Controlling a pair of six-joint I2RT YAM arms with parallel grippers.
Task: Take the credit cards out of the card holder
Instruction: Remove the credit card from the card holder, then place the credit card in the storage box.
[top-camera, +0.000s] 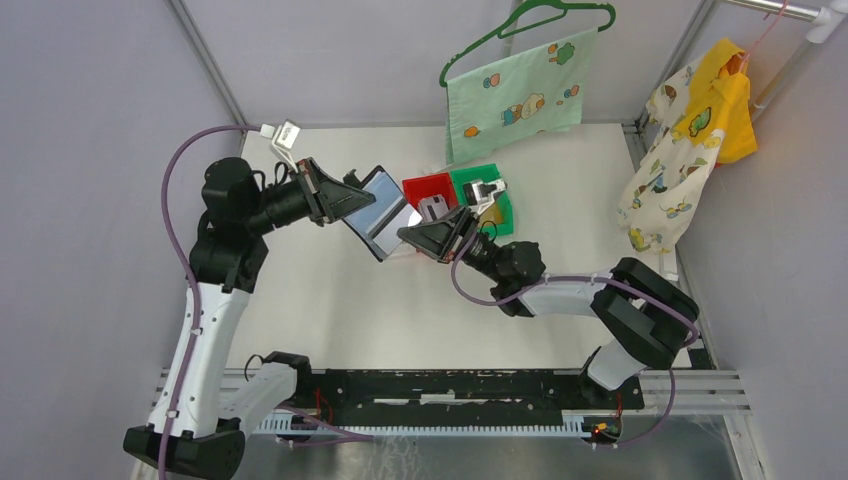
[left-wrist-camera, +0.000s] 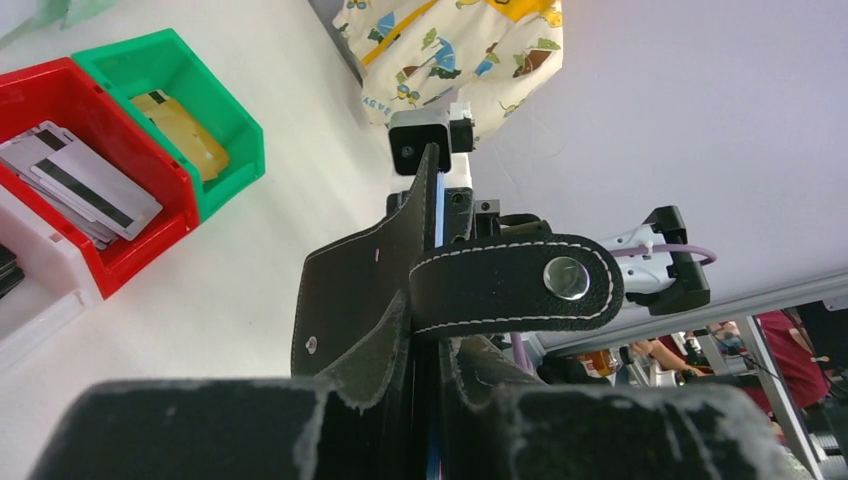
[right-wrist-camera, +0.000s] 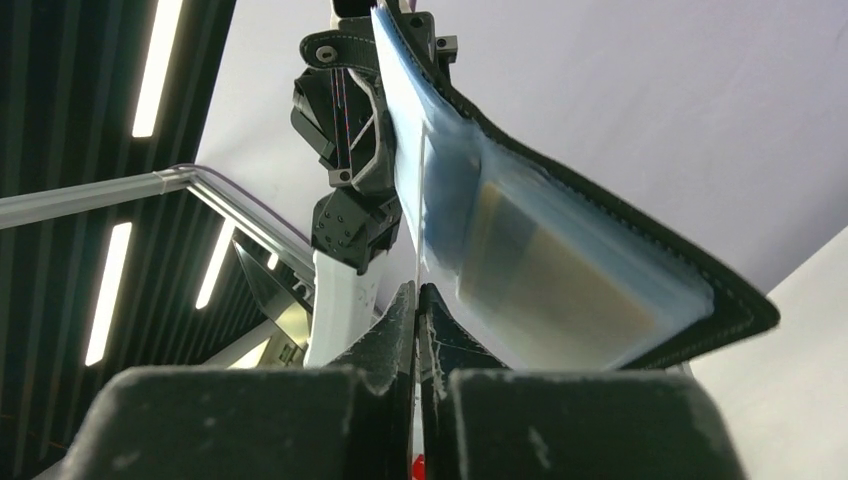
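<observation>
**While held above the table, one card holder is gripped by two arms**

As the scene is read from the left, the left gripper (top-camera: 357, 200) is found clamped on the one black card holder (top-camera: 375, 213). The holder is kept open in the air over the white table (top-camera: 300, 290). In the left wrist view its single snap tab (left-wrist-camera: 515, 283) with one metal stud is seen just beyond the fingers (left-wrist-camera: 380, 360).

One tan-gold credit card (right-wrist-camera: 540, 270) is seen inside the holder's clear pocket. The right gripper (right-wrist-camera: 417, 300) is placed at the holder's lower edge with its two fingers pressed together. Whether a thin edge is pinched between them cannot be told.

Behind the holder three bins are counted. One whitish bin (left-wrist-camera: 35, 300) is cut by the picture's edge. In the red bin (left-wrist-camera: 150, 235) at least two whitish-grey cards (left-wrist-camera: 90, 185) with black stripes are lying. In the green bin (left-wrist-camera: 235, 150) one tan-gold card (left-wrist-camera: 185, 130) is visible. The print on the cards is too small to be read.

At the right, one cartoon-printed cloth (top-camera: 515, 95) is hung on a green hanger (top-camera: 530, 15), and more printed clothing (top-camera: 700, 130) is hung near it.
</observation>
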